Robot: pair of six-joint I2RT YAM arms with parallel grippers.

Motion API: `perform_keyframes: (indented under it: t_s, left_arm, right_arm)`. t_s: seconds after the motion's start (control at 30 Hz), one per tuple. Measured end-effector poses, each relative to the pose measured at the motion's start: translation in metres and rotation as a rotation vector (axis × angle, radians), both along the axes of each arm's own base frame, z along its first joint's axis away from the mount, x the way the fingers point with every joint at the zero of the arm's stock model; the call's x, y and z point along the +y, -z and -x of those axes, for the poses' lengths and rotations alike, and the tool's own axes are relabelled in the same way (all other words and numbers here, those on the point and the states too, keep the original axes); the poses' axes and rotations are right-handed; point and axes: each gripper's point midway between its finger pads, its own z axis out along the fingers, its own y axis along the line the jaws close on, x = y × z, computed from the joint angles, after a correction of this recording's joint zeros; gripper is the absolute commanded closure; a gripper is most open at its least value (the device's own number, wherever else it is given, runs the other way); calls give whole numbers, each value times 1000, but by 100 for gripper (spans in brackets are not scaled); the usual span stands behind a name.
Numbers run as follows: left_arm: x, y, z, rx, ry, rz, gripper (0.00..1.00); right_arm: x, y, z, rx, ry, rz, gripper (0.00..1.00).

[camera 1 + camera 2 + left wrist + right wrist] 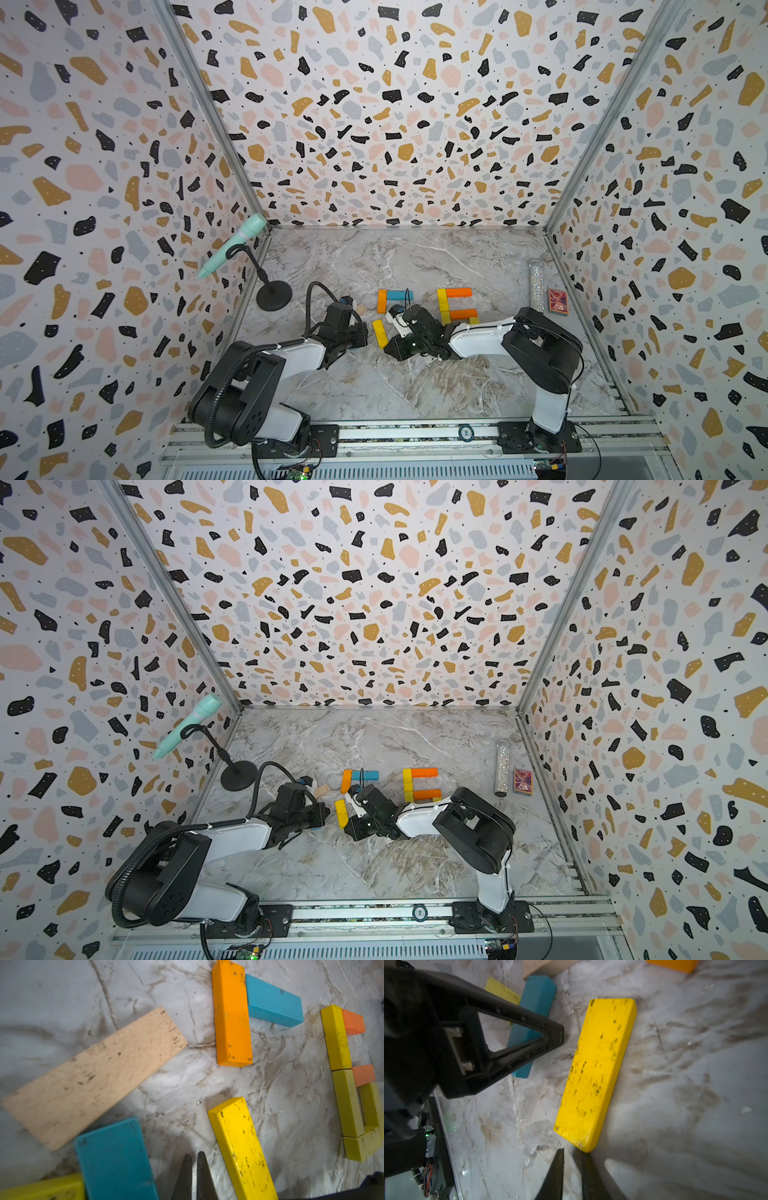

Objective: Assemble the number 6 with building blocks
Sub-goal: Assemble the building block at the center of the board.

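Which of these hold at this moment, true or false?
1. The orange wooden plank touches the teal-blue wooden plank at a right angle. True.
2. The left gripper grips the pale bare-wood plank. False: it is shut on nothing, and the plank lies clear of it.
3. The bright yellow wooden plank lies tilted, apart from the orange one. True.
4. The red patterned card box lies among the planks. False: it lies off to the side, next to the glittery tube.
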Motion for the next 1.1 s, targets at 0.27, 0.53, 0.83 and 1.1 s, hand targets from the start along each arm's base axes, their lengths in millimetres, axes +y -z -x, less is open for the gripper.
perform_keyframes:
  t_s: [0.27,0.53,0.83,1.1]
  left_arm:
    - [-5,-1,-11,-14,9,2,100]
    - [-5,0,-18,-21,7,-12,100]
    - [-8,-1,-29,-35,16,-28,100]
    - [-15,-1,-36,-45,30,-13,100]
  right_arm:
    - [15,-1,-5,-1,-20,-36,81]
    - [15,-3,-1,-3,-26,-32,81]
    - [3,-10,7,-5,-22,-29,81]
    - [2,0,6,4,-20,-19,81]
